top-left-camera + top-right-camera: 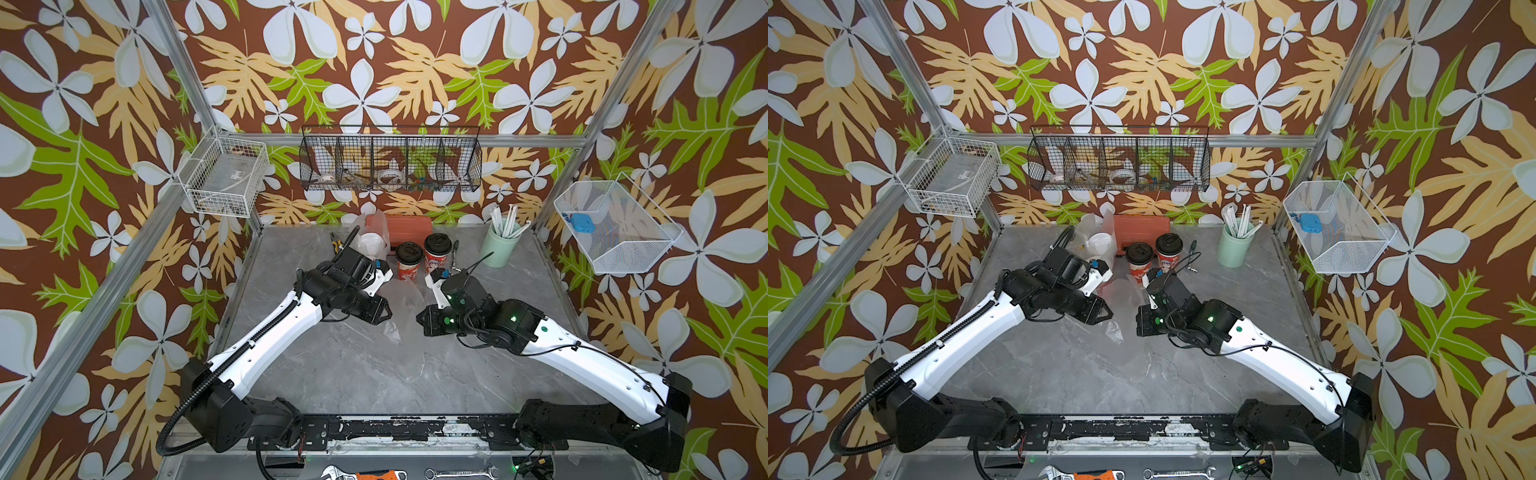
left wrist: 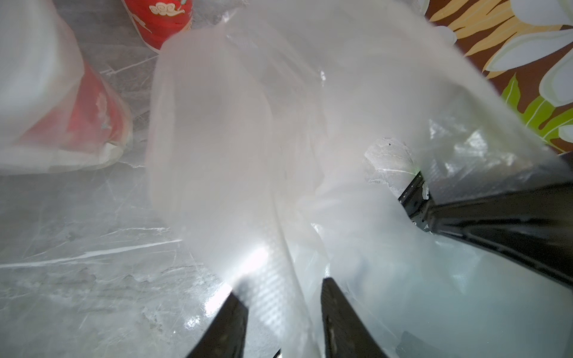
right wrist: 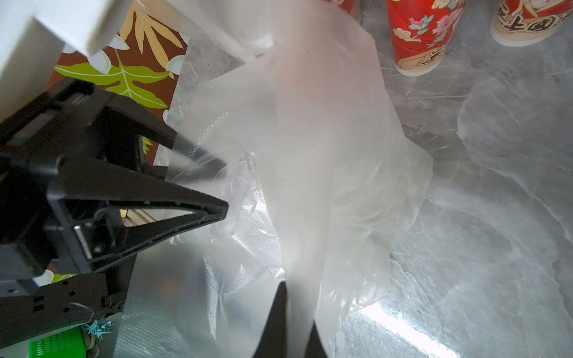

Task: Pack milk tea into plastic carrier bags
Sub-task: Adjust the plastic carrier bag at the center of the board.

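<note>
Two red milk tea cups with black lids (image 1: 409, 259) (image 1: 437, 251) stand at the back middle of the table. Behind them to the left, a plastic carrier bag (image 1: 376, 226) stands around a white-lidded cup (image 1: 371, 243). A second clear bag (image 1: 403, 301) lies crumpled between both grippers. My right gripper (image 3: 294, 297) is shut on a strip of its film. My left gripper (image 2: 283, 288) has its jaws apart, with a fold of the same bag (image 2: 266, 173) between them. In the right wrist view, one left finger (image 3: 214, 210) is outside the film and another sits behind it.
A mint-green cup of white straws (image 1: 500, 245) stands at the back right. An orange-red box (image 1: 405, 228) lies against the back wall and pliers (image 1: 336, 241) beside the left arm. Wire baskets (image 1: 390, 160) hang on the walls. Wrenches (image 1: 461, 473) lie at the front edge.
</note>
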Controlling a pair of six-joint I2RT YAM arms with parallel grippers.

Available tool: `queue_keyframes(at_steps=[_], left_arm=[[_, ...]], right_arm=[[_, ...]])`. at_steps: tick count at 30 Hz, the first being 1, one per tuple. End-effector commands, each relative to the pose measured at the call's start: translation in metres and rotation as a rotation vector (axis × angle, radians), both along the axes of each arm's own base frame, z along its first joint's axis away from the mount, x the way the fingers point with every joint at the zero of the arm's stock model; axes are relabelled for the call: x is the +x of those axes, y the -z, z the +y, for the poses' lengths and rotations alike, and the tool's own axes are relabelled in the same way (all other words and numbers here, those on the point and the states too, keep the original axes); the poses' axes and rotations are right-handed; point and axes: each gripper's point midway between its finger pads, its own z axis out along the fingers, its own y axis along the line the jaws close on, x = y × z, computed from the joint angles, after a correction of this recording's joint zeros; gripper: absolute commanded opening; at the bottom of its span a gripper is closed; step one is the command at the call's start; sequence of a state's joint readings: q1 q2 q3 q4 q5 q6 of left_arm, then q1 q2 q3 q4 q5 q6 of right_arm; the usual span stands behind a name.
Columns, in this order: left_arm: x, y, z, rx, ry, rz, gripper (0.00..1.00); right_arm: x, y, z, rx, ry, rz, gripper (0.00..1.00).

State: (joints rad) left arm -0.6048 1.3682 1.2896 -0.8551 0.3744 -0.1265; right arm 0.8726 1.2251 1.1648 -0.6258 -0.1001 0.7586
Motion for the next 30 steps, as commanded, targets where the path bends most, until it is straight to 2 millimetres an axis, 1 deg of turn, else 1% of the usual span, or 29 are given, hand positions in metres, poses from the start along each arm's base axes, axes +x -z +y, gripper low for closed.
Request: queue_keyframes(at_steps=[1,3,4,6,7,9,11,13,15,18,22,25,28,30], left_arm=[[-0.005,0.003,0.003,0.011,0.012,0.01,0.31],[-0.005,0.004,0.002,0.001,0.004,0.008,0.25],[-0.004,0.004,0.001,-0.003,-0.002,0.006,0.19],[0.0,0.001,0.002,-0.014,-0.023,-0.015,0.02],[0.003,-0.001,0.003,-0.015,-0.045,-0.028,0.0],[0.008,-0.013,0.004,-0.045,-0.087,-0.065,0.0],[0.011,-0.03,0.002,-0.103,-0.121,-0.099,0.0],[0.012,-0.044,0.0,-0.159,-0.147,-0.118,0.0],[0.012,-0.049,-0.001,-0.192,-0.163,-0.124,0.0],[0.012,-0.044,0.004,-0.183,-0.2,-0.124,0.0],[0.015,-0.036,0.017,-0.134,-0.266,-0.131,0.0],[0.017,-0.034,0.024,-0.101,-0.29,-0.137,0.0],[0.023,-0.028,0.039,-0.016,-0.357,-0.146,0.0],[0.023,-0.028,0.038,-0.009,-0.352,-0.139,0.0]], right_arm=[[0.001,-0.001,-0.001,-0.003,0.01,-0.01,0.0],[0.001,-0.002,-0.002,-0.004,0.009,-0.01,0.0],[0.001,-0.001,-0.003,-0.007,0.011,-0.011,0.0],[0.002,-0.001,-0.005,-0.019,0.02,-0.018,0.0],[0.004,-0.001,-0.008,-0.032,0.032,-0.024,0.0],[0.008,0.0,-0.017,-0.075,0.064,-0.041,0.0],[0.014,0.001,-0.028,-0.129,0.103,-0.065,0.0],[0.018,0.002,-0.034,-0.15,0.117,-0.072,0.0],[0.02,0.005,-0.038,-0.149,0.124,-0.066,0.0],[0.023,0.008,-0.046,-0.176,0.144,-0.065,0.0],[0.026,0.004,-0.056,-0.232,0.167,-0.082,0.0],[0.026,0.001,-0.062,-0.261,0.173,-0.088,0.0],[0.028,0.005,-0.075,-0.345,0.201,-0.086,0.0],[0.028,0.009,-0.078,-0.376,0.201,-0.077,0.0]])
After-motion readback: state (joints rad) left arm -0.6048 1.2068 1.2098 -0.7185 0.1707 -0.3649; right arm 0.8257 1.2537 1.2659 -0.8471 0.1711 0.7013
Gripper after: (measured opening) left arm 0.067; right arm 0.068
